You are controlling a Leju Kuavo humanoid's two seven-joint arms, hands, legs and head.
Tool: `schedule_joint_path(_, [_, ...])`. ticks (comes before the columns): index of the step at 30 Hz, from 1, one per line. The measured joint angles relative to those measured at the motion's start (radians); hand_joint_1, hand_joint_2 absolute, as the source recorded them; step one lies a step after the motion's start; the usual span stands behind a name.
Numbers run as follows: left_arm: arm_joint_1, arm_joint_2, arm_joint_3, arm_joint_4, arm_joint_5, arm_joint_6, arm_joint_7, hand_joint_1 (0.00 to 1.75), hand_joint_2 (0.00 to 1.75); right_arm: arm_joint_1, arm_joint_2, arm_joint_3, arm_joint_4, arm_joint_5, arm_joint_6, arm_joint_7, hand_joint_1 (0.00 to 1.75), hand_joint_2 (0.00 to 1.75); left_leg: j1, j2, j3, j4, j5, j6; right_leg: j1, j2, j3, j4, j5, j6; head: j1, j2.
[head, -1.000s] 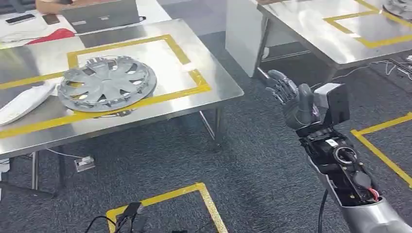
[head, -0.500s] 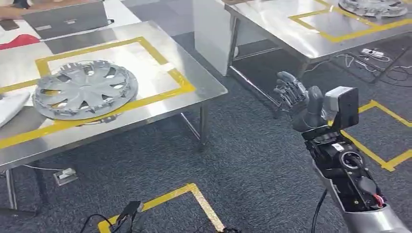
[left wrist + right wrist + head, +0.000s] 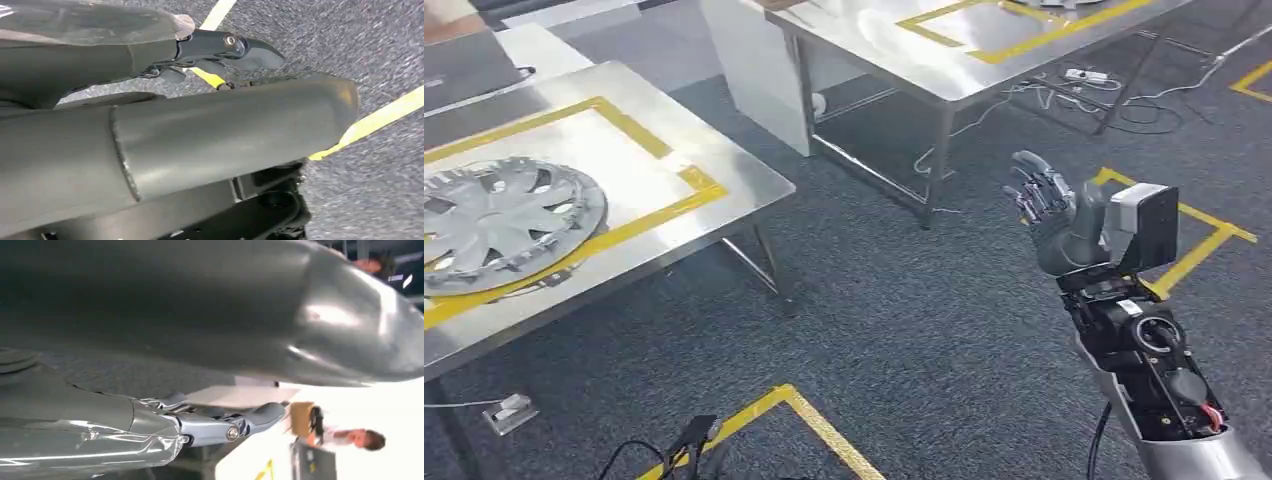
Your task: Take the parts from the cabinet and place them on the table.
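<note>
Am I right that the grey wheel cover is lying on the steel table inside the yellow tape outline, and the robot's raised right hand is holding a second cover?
Not quite. The head view shows the wheel cover lying on the steel table inside the yellow tape outline, as you say, but the raised right hand holds nothing: its fingers are spread over the carpet.

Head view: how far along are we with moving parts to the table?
Done: one grey plastic hubcap lies inside the yellow tape outline on the near steel table. In hand: nothing; the right hand is raised over the carpet with its fingers apart, and the left hand hangs by the floor, also empty. Left: fetching any remaining parts; the cabinet isn't visible here.
</note>
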Motion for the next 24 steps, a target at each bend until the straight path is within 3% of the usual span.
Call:
schedule_joint_path(1, [-0.001, 0.0, 0.0, 0.0, 0.0, 0.0, 0.0, 0.0, 0.0, 0.002, 0.0, -0.002, 0.0, -0.002, -0.001, -0.001, 0.0, 0.0, 0.0, -0.001, 0.027, -0.06, 0.039, 0.002, -0.002, 0.015, 0.0, 0.001, 0.002, 0.003, -0.001, 0.0])
schedule_joint_path(2, [-0.003, 0.0, 0.0, 0.0, 0.0, 0.0, 0.0, 0.0, 0.0, 0.002, 0.0, -0.002, 0.0, -0.002, -0.001, -0.003, 0.0, 0.0, 0.001, -0.007, 0.072, -0.156, 0.09, 0.004, -0.004, 0.029, 0.001, 0.001, 0.003, 0.005, -0.002, 0.0])
schedule_joint_path(3, [-0.004, 0.001, 0.0, 0.0, -0.001, 0.0, 0.0, 0.0, 0.0, 0.003, 0.0, -0.003, -0.003, -0.003, -0.002, -0.005, 0.0, 0.0, 0.005, -0.032, 0.121, -0.26, 0.137, 0.006, -0.006, 0.043, 0.001, 0.002, 0.004, 0.009, -0.006, 0.0])
schedule_joint_path(4, [-0.005, 0.001, 0.0, 0.0, -0.001, 0.0, 0.0, 0.0, 0.0, 0.003, 0.0, -0.006, -0.004, -0.003, -0.002, -0.006, 0.0, 0.0, 0.011, -0.087, 0.148, -0.323, 0.143, 0.009, -0.006, 0.054, -0.003, 0.002, 0.006, 0.014, -0.01, 0.0])
schedule_joint_path(8, [-0.009, 0.001, 0.0, 0.0, -0.001, 0.0, 0.002, 0.0, 0.0, 0.015, 0.0, -0.017, -0.006, -0.005, -0.004, -0.01, 0.0, 0.0, 0.0, -0.049, 0.149, -0.329, 0.15, 0.032, -0.007, 0.096, -0.014, -0.008, 0.019, 0.046, -0.004, 0.0])
schedule_joint_path(9, [-0.011, -0.002, 0.0, 0.0, -0.001, 0.0, 0.002, 0.0, 0.0, 0.018, -0.002, -0.021, -0.006, -0.009, -0.004, -0.012, 0.0, 0.0, 0.011, -0.032, 0.152, -0.342, 0.157, 0.042, -0.009, 0.091, -0.018, -0.004, 0.017, 0.049, -0.003, 0.0])
schedule_joint_path(10, [-0.013, 0.0, 0.0, 0.0, -0.001, 0.001, 0.002, 0.0, 0.0, 0.019, -0.002, -0.022, -0.007, -0.013, -0.004, -0.017, 0.0, 0.0, 0.008, -0.025, 0.153, -0.345, 0.16, 0.047, 0.001, 0.029, -0.03, 0.024, -0.006, 0.051, 0.004, 0.0])
schedule_joint_path(11, [-0.013, 0.0, 0.0, 0.0, -0.001, 0.001, 0.002, 0.0, 0.0, 0.018, -0.002, -0.023, -0.008, -0.014, -0.003, -0.019, 0.0, 0.0, 0.005, -0.013, 0.152, -0.346, 0.16, 0.056, -0.001, -0.013, -0.057, 0.087, -0.047, 0.053, 0.016, 0.0])
schedule_joint_path(12, [-0.011, -0.001, 0.0, 0.0, -0.001, 0.001, 0.002, 0.0, 0.0, 0.018, -0.002, -0.025, -0.008, -0.016, -0.003, -0.022, 0.0, 0.0, 0.002, 0.0, 0.152, -0.346, 0.159, 0.056, -0.001, -0.034, -0.099, 0.184, -0.097, 0.056, 0.019, 0.0])
schedule_joint_path(13, [-0.008, -0.001, 0.0, 0.0, -0.002, 0.0, 0.002, 0.0, 0.0, 0.022, -0.002, -0.026, -0.008, -0.016, -0.003, -0.024, 0.0, 0.0, -0.001, 0.012, 0.151, -0.346, 0.159, 0.057, -0.002, -0.042, -0.137, 0.274, -0.134, 0.059, 0.02, 0.0])
schedule_joint_path(14, [-0.006, 0.0, 0.0, 0.0, -0.003, 0.001, 0.002, 0.0, 0.0, 0.026, -0.002, -0.027, -0.008, -0.016, -0.003, -0.025, 0.0, 0.0, -0.002, 0.026, 0.151, -0.346, 0.158, 0.058, -0.002, -0.045, -0.161, 0.333, -0.152, 0.06, 0.021, 0.0])
schedule_joint_path(15, [-0.004, 0.0, 0.0, 0.0, -0.005, 0.0, 0.002, 0.0, 0.0, 0.03, -0.002, -0.032, -0.008, -0.016, -0.004, -0.025, 0.0, 0.0, -0.003, 0.037, 0.152, -0.345, 0.157, 0.058, -0.002, -0.047, -0.16, 0.336, -0.144, 0.06, 0.023, 0.0])
schedule_joint_path(16, [-0.004, 0.0, 0.0, 0.0, -0.006, 0.0, 0.002, 0.0, 0.0, 0.033, -0.002, -0.035, -0.008, -0.016, -0.004, -0.025, 0.0, 0.0, -0.003, 0.044, 0.152, -0.345, 0.156, 0.057, -0.002, -0.048, -0.145, 0.31, -0.126, 0.059, 0.023, 0.0])
schedule_joint_path(17, [-0.006, 0.0, 0.0, 0.0, -0.008, 0.0, 0.002, 0.0, 0.0, 0.034, -0.002, -0.038, -0.008, -0.016, -0.005, -0.026, 0.0, 0.0, -0.004, 0.06, 0.154, -0.343, 0.154, 0.056, -0.001, -0.056, -0.085, 0.204, -0.074, 0.056, 0.023, 0.0])
schedule_joint_path(18, [-0.007, -0.001, 0.0, 0.0, -0.008, -0.001, 0.002, 0.0, 0.0, 0.033, -0.002, -0.041, -0.009, -0.016, -0.005, -0.026, 0.0, 0.0, -0.004, 0.07, 0.157, -0.341, 0.15, 0.053, 0.001, -0.077, -0.024, 0.094, -0.031, 0.051, 0.024, 0.0])
schedule_joint_path(19, [-0.007, -0.002, 0.0, 0.0, -0.008, -0.001, 0.001, 0.0, 0.0, 0.033, -0.002, -0.043, -0.012, -0.016, -0.005, -0.026, 0.0, 0.0, -0.006, 0.079, 0.16, -0.34, 0.146, 0.048, 0.009, -0.134, 0.018, 0.009, -0.022, 0.044, 0.026, 0.0])
schedule_joint_path(20, [-0.008, -0.002, 0.0, 0.0, -0.008, -0.001, 0.0, 0.0, 0.0, 0.032, -0.002, -0.043, -0.013, -0.016, -0.005, -0.026, 0.0, 0.0, -0.014, 0.088, 0.159, -0.335, 0.143, 0.043, 0.021, -0.131, 0.022, 0.0, -0.023, 0.032, 0.026, 0.0])
schedule_joint_path(23, [-0.008, -0.003, 0.0, 0.0, -0.015, -0.001, 0.0, 0.0, 0.0, 0.037, -0.002, -0.049, -0.014, -0.016, -0.005, -0.026, 0.0, 0.0, -0.013, 0.119, 0.166, -0.341, 0.141, 0.034, 0.023, -0.091, 0.013, 0.002, -0.022, 0.017, 0.021, 0.0])
schedule_joint_path(24, [-0.011, -0.003, 0.0, 0.0, -0.019, -0.001, 0.0, 0.0, 0.0, 0.038, -0.002, -0.053, -0.017, -0.016, -0.005, -0.026, 0.0, 0.0, -0.017, 0.131, 0.167, -0.339, 0.136, 0.027, 0.015, -0.077, 0.021, -0.009, -0.015, 0.008, 0.022, 0.0])
